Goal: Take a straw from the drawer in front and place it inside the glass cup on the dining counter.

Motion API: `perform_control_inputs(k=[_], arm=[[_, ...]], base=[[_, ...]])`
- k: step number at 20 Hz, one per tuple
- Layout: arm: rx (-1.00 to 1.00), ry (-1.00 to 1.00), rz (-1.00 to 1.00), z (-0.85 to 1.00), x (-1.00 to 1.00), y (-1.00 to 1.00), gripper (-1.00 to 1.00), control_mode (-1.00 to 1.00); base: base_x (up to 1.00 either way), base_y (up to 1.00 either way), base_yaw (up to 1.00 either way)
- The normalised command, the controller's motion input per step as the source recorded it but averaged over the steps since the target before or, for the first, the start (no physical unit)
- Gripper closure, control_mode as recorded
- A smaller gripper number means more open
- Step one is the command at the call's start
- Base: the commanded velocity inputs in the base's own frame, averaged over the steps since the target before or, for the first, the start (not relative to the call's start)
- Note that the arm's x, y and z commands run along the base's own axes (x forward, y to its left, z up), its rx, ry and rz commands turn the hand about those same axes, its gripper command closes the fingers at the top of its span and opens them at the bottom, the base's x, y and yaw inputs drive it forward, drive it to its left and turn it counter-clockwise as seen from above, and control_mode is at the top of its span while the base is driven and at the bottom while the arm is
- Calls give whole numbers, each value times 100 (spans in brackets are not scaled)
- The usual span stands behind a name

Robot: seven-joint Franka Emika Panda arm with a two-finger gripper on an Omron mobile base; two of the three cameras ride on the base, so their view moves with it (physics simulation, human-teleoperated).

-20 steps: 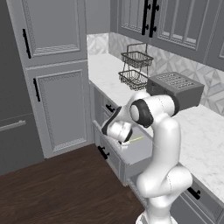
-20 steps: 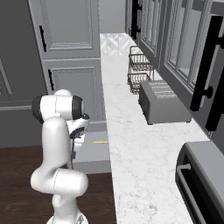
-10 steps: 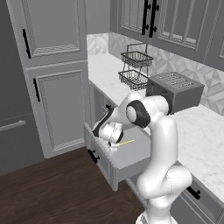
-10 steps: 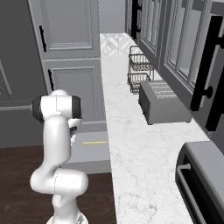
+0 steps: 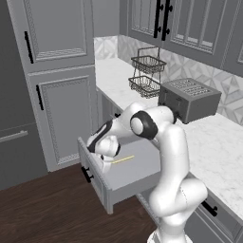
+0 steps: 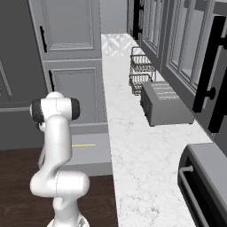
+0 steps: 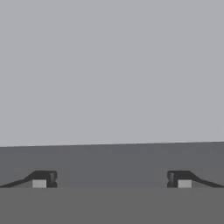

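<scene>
Left base view: the drawer [image 5: 130,175] stands pulled out, the straw [image 5: 122,160] lying flat on its grey floor. The claw [image 5: 105,156], jaws spread wide and empty, hangs just beside the straw.

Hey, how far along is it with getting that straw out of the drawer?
Under way: the drawer is well open but still being moved further out. In hand: nothing; the hand is open down inside the drawer, pushing at its front panel, beside the straw lying on the drawer floor. Left: grasping the straw, carrying it off and placing it.
</scene>
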Motion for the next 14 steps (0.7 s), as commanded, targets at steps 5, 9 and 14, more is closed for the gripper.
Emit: perform_control_inputs(k=[5, 9, 14], arm=[[2, 11, 0, 0, 0, 68, -100, -100], [2, 11, 0, 0, 0, 61, -100, -100], [2, 9, 0, 0, 0, 46, -100, -100]], base=[[0, 0, 0], [0, 0, 0], [0, 0, 0]])
